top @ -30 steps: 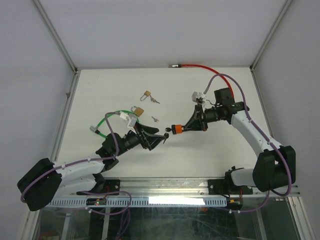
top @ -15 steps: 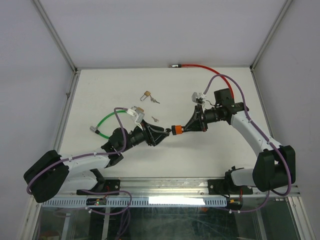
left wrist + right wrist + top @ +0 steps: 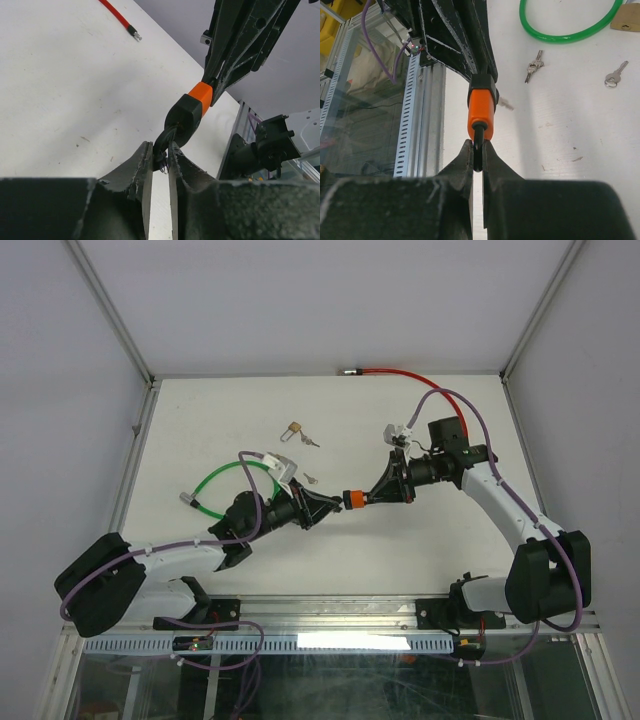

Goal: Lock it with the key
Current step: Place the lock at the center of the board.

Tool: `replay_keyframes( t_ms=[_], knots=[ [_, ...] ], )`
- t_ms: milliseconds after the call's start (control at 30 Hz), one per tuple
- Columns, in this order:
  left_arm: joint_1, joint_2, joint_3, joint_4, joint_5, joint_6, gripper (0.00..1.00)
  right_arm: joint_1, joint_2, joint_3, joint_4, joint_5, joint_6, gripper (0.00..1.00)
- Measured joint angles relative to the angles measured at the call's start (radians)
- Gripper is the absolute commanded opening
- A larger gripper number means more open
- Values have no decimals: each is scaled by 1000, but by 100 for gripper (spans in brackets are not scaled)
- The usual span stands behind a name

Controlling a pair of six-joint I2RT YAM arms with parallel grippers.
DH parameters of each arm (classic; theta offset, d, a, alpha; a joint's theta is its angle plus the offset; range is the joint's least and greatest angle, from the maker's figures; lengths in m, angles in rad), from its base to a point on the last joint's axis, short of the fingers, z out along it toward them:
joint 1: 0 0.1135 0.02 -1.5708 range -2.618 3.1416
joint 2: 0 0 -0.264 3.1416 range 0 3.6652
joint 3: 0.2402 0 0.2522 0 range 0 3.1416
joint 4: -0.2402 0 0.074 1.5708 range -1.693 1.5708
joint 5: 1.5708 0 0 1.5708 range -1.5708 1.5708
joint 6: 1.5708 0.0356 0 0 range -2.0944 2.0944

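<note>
An orange padlock (image 3: 353,497) with a black end hangs in mid-air between my two arms. My right gripper (image 3: 371,495) is shut on its black shackle (image 3: 478,142), with the orange body (image 3: 481,107) sticking out past the fingertips (image 3: 468,150). At the lock's black end (image 3: 183,116) a dark key (image 3: 164,142) sticks out. My left gripper (image 3: 160,146) is closing its fingers (image 3: 143,157) around the key's head from both sides. From above, the left gripper (image 3: 334,506) meets the padlock from the left.
A small brass padlock (image 3: 293,428) with a key (image 3: 312,441) lies at the back. A loose key bunch (image 3: 310,479) and a green cable loop (image 3: 225,480) lie near my left arm. A red cable (image 3: 390,372) runs along the far edge.
My left arm has moved right up to the padlock and its jaws have narrowed around the key. The right arm and the padlock have stayed still.
</note>
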Motion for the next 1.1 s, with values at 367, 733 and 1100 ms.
replay_keyframes(
  t_ms=[367, 733, 1100],
  knots=[
    [-7, -25, 2, -28, -29, 47, 0, -6, 0, -2, 15, 3, 1, 0],
    [-36, -135, -21, -153, -251, 95, 0, -5, 0, -2, 118, 35, 108, 0],
    [-3, -165, -75, -222, -353, 117, 0, -55, -2, -29, 150, 36, 176, 0]
  ],
)
